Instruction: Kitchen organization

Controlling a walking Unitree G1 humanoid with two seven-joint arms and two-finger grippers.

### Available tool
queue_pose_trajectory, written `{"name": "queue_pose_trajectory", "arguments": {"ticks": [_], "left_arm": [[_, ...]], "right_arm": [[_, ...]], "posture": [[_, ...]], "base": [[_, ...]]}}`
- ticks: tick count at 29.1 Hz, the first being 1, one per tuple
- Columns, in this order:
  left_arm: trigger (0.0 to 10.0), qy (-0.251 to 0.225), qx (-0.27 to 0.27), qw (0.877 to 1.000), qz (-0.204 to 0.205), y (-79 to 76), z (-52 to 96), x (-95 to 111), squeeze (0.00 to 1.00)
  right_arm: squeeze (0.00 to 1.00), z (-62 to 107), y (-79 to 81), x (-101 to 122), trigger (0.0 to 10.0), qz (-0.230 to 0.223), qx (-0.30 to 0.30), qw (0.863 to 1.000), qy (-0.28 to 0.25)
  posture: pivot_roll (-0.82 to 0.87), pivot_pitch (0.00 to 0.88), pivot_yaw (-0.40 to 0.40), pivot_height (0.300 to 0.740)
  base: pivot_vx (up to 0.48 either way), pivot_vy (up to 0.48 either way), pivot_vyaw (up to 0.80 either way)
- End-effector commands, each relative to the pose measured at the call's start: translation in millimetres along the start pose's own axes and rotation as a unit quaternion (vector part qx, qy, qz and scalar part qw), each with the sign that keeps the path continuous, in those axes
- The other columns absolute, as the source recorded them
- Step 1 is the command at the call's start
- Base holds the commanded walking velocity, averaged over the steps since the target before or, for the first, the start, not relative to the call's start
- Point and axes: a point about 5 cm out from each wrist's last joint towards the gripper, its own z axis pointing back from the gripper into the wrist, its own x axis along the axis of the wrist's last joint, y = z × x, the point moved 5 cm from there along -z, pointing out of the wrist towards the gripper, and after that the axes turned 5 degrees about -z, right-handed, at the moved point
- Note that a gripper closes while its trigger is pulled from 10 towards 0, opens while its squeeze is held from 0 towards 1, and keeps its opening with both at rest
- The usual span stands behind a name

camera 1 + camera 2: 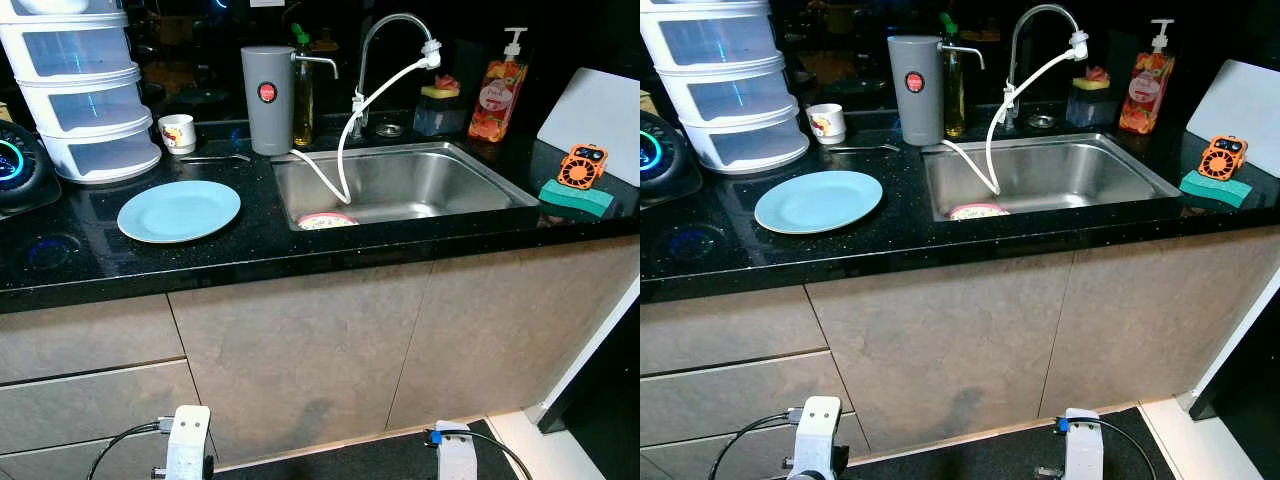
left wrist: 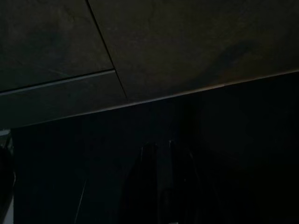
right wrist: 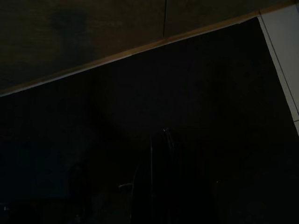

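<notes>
Black speckled counter (image 1: 260, 250) above beige cabinet fronts (image 1: 300, 350), seen from the head camera looking down.

Centre of the frame: stainless sink (image 1: 500, 190) set into the counter, with a curved faucet (image 1: 385, 30) behind it; a white hose (image 1: 345, 165) runs from the spout tip down into the basin. A pink-rimmed dish (image 1: 326, 220) lies at the basin's near left corner, partly hidden by the sink edge.

Left of centre: light blue plate (image 1: 179, 210) flat on the counter, just beside the sink. Upper left: stacked white drawer unit (image 1: 85, 90), with a small white cup (image 1: 178, 132) beside it. A grey cylindrical dispenser (image 1: 267, 98) stands at the sink's back left corner, a yellow-green bottle (image 1: 302, 95) next to it.

Upper right: orange soap pump bottle (image 1: 499, 90) and a sponge holder (image 1: 438, 105) behind the sink. Right edge: white board (image 1: 595, 115) leaning against the wall, and an orange object (image 1: 583, 165) resting on a green sponge (image 1: 575, 197).

Bottom edge: both arms hang low before the cabinets. Left gripper (image 2: 159, 186) and right gripper (image 3: 156, 182) appear in very dark wrist views over dark floor; whether either pair of fingers is released or clenched cannot be told.
</notes>
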Motion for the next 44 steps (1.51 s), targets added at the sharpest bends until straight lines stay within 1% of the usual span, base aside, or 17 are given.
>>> {"name": "queue_pose_trajectory", "arguments": {"ticks": [1,4,8,10,12,15,19,22,23,24,25,27,29,32,36,40,44], "left_arm": [[10.0,0.014,0.001,1.0,0.002,-1.8,1.5,-8,0.0],[10.0,0.009,-0.007,1.0,0.001,-4.6,1.7,-7,0.0],[10.0,0.012,0.001,1.0,0.004,-0.7,2.1,-9,0.0],[10.0,0.014,0.001,1.0,0.004,-0.5,2.1,-9,0.0],[10.0,0.013,-0.003,1.0,0.003,-2.3,1.9,-9,0.0],[10.0,0.014,-0.009,1.0,-0.001,-6.3,1.5,-9,0.0],[10.0,0.011,-0.009,1.0,0.0,-7.0,0.1,-5,0.0],[10.0,0.009,-0.009,1.0,0.0,-6.4,-0.2,-3,0.0],[10.0,0.009,-0.008,1.0,-0.003,-5.1,-0.4,-3,0.0],[10.0,0.01,-0.001,1.0,0.0,-1.2,-0.5,-3,0.0],[10.0,0.01,-0.001,1.0,-0.001,-0.6,-0.6,-2,0.0],[10.0,0.009,-0.005,1.0,-0.004,-1.1,-0.5,-2,0.0],[10.0,0.009,-0.005,1.0,-0.005,-0.5,-0.4,-2,0.0],[10.0,0.011,0.002,1.0,-0.001,1.7,0.3,-4,0.0],[10.0,0.007,-0.006,1.0,-0.006,-2.5,0.2,-3,0.0],[10.0,0.011,0.004,1.0,-0.001,-0.2,0.6,-5,0.0],[10.0,0.008,-0.004,1.0,-0.003,-1.4,0.9,-5,0.0]], "right_arm": [[0.0,0.2,4.2,-5,10.0,0.002,0.006,1.0,0.011],[0.0,-0.5,4.7,-1,10.0,0.001,0.008,1.0,0.006],[0.0,-0.6,5.0,-2,10.0,0.014,0.007,1.0,0.009],[0.0,-0.5,3.9,-3,10.0,0.006,0.0,1.0,0.011],[0.0,-1.0,7.2,-1,10.0,-0.004,0.001,1.0,0.008],[0.0,-2.0,12.3,4,10.0,-0.007,0.005,1.0,-0.001],[0.0,-3.1,18.5,12,10.0,-0.018,0.019,1.0,-0.014],[0.0,-3.3,18.0,14,10.0,-0.014,0.024,1.0,-0.015],[0.0,-2.7,16.2,11,10.0,0.0,0.026,1.0,-0.011],[0.0,-1.5,6.0,4,10.0,-0.001,0.01,1.0,0.001],[0.0,-1.4,0.7,3,10.0,-0.015,-0.003,1.0,0.002],[0.0,-1.5,-3.2,5,10.0,-0.039,-0.017,0.999,0.0],[0.0,-1.7,-1.9,5,10.0,-0.038,-0.017,0.999,-0.001],[0.0,-1.1,2.4,-1,10.0,-0.008,-0.005,1.0,0.011],[0.0,-1.1,1.9,-1,10.0,-0.011,-0.006,1.0,0.01],[0.0,-0.8,2.5,-2,10.0,0.004,0.003,1.0,0.014],[0.0,-0.4,-0.7,-4,10.0,-0.001,-0.005,1.0,0.015]], "posture": [[-0.04,0.027,-0.003,0.74],[-0.03,0.021,-0.001,0.74],[-0.04,0.012,0.006,0.74],[-0.05,0.012,0.014,0.74],[-0.06,0.015,0.023,0.74],[-0.06,0.018,0.021,0.74],[-0.05,0.022,0.018,0.74],[-0.05,0.02,0.016,0.74],[-0.05,0.018,0.01,0.74],[-0.05,0.022,0.014,0.74],[-0.05,0.021,0.018,0.74],[-0.05,0.021,0.018,0.74],[-0.05,0.014,0.016,0.74],[-0.05,0.007,0.008,0.74],[-0.04,0.004,0.01,0.74],[-0.04,0.0,-0.005,0.74],[-0.04,0.0,-0.003,0.74]], "base": [[0.0,0.0,0.0],[0.0,0.0,0.0],[0.0,0.0,0.0],[0.0,0.0,0.0],[0.0,0.0,0.0],[0.0,0.0,0.0],[0.0,0.0,0.0],[0.0,0.0,0.0],[0.0,0.0,0.0],[0.0,0.0,0.0],[0.0,0.0,0.0],[0.0,0.0,0.0],[0.0,0.0,0.0],[0.0,0.0,0.0],[0.0,0.0,0.0],[0.0,0.0,0.0],[0.0,0.0,0.0]]}}
